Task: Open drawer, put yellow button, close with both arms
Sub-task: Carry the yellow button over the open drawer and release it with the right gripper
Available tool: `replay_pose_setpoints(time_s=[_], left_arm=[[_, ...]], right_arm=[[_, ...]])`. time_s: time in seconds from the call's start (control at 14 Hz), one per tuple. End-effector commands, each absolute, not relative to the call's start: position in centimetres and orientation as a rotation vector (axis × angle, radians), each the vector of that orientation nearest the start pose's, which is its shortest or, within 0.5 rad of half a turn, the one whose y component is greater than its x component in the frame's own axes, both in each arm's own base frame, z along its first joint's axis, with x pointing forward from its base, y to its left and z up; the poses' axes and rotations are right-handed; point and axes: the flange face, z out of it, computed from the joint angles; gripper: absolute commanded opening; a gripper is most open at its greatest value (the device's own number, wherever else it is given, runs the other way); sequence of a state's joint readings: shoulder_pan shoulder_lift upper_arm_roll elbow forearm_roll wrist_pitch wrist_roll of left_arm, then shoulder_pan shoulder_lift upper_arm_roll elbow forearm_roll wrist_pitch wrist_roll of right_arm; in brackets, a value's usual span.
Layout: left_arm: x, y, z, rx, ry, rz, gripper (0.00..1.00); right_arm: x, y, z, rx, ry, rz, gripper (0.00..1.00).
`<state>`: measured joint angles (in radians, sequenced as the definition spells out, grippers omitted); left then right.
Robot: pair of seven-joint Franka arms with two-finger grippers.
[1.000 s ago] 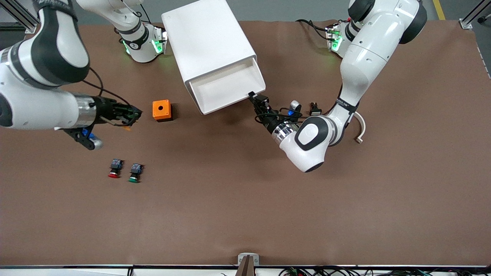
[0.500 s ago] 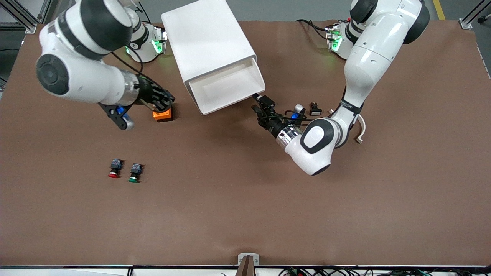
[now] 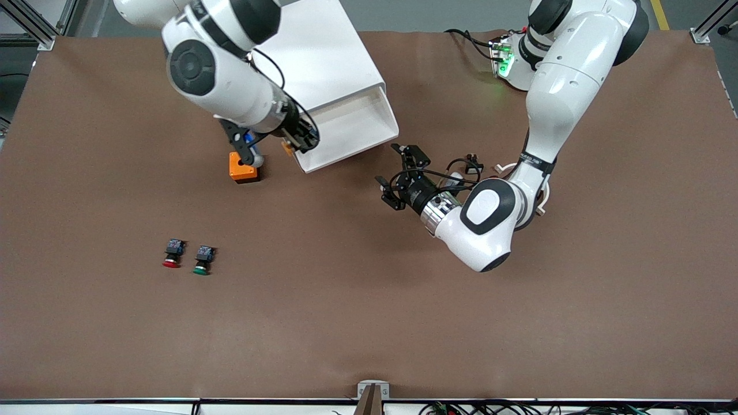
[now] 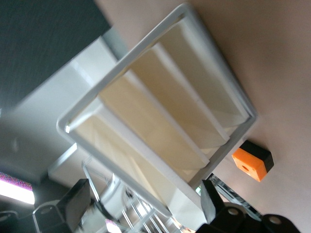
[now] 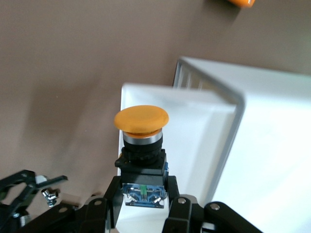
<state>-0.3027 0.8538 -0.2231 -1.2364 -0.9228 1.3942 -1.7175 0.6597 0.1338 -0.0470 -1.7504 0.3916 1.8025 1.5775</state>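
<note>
At the top middle of the front view sits the white cabinet, with the drawer at its top pulled out and its pale inside showing nothing in it. The right arm reaches down from the top of the frame. The right gripper hangs at the corner of the drawer toward the right arm's end of the table. Its fingers are clamped on the black-and-blue body of the yellow button.

From the right wrist view the yellow button stands upright between the fingers, cap uppermost. The drawer's white rim is just beside it. From the front view the cap looks to be just outside the rim, above bare table, not in the drawer.

The left gripper is in mid-frame, over the table just off the drawer's front corner on the left arm's side. Its fingers are spread wide with nothing between them, and in the left wrist view they frame the cabinet's face.

An orange box with a hole in its top lies on the table under the right arm's wrist. Lower in the frame, toward the right arm's end, a red-capped button and a green-capped button lie side by side, well apart from both grippers.
</note>
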Motion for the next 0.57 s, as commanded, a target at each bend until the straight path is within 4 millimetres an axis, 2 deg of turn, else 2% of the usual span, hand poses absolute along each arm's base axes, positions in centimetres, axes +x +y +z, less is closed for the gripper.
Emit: replay_pose_setpoints(time_s=[0.0,0.14,0.29,0.5], left_arm=[[57.8,-39.0,30.4,-2.258,-1.412,1.724,1.00],[58.5,-38.3,31.5,-2.443,-1.342,1.652,1.00],[59.2,-37.8,33.3,-2.636,-1.287,1.477,1.00],[60.2,-38.1,36.1,-2.886,-1.215,1.188,1.00]], right_arm=[[44.2,39.0,47.3,-2.487,1.627,0.535,0.00],[43.1,40.2,46.3,-2.468,1.663,0.517,0.00],[42.4,41.0,46.0,-2.445,1.705,0.511,0.00],[41.2,43.3,46.0,-2.388,1.732,0.475,0.00]])
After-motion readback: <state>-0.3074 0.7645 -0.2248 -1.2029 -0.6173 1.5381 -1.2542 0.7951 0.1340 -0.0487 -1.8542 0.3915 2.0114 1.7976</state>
